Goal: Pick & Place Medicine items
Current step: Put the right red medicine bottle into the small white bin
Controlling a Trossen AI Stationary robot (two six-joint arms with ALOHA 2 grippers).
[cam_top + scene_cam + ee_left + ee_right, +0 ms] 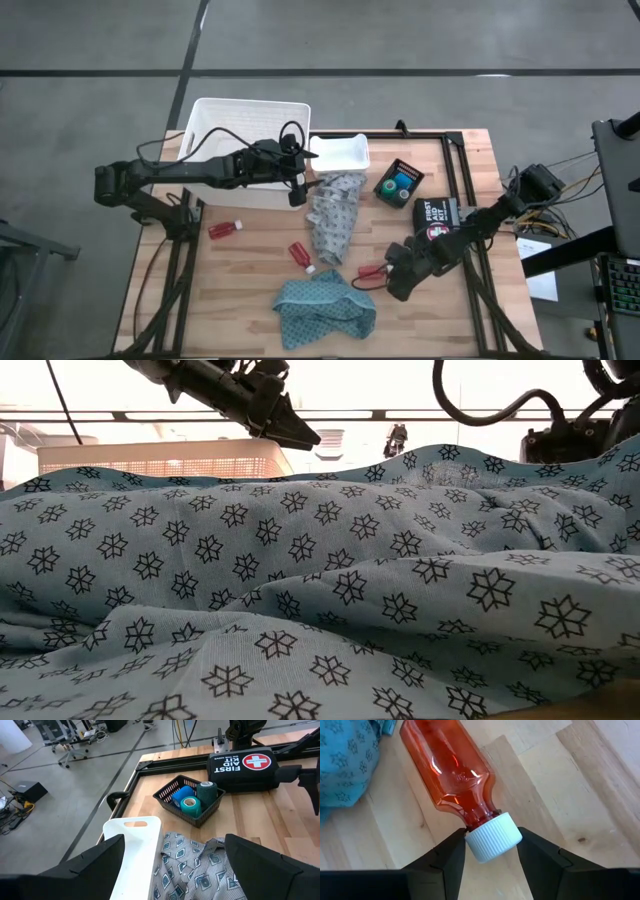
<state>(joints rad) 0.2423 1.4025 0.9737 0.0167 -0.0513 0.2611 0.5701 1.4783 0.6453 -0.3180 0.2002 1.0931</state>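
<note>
The right gripper (pixel 490 851) is found low over the table's front right area, its two fingers set on either side of the white cap of a red bottle (pixel 454 770) that lies on its side on the wood. The fingers stand just beside the cap; whether they press on it cannot be told. This bottle (pixel 371 270) rests near the teal cloth (pixel 325 310).

A second red bottle (pixel 224 229) is seen lying towards the table's left side, and a third red bottle (pixel 301 255) lies beside the grey patterned cloth (pixel 335 215), between the other two.

The left gripper (pixel 298 188) is held above the grey cloth next to the white bin (pixel 245 115), its fingers (pixel 95 865) wide apart and holding nothing. A small black basket (pixel 189 800) containing blue and green round containers is noted beside the first-aid pouch (pixel 245 767). A white tray (pixel 340 152) sits behind the grey cloth.
</note>
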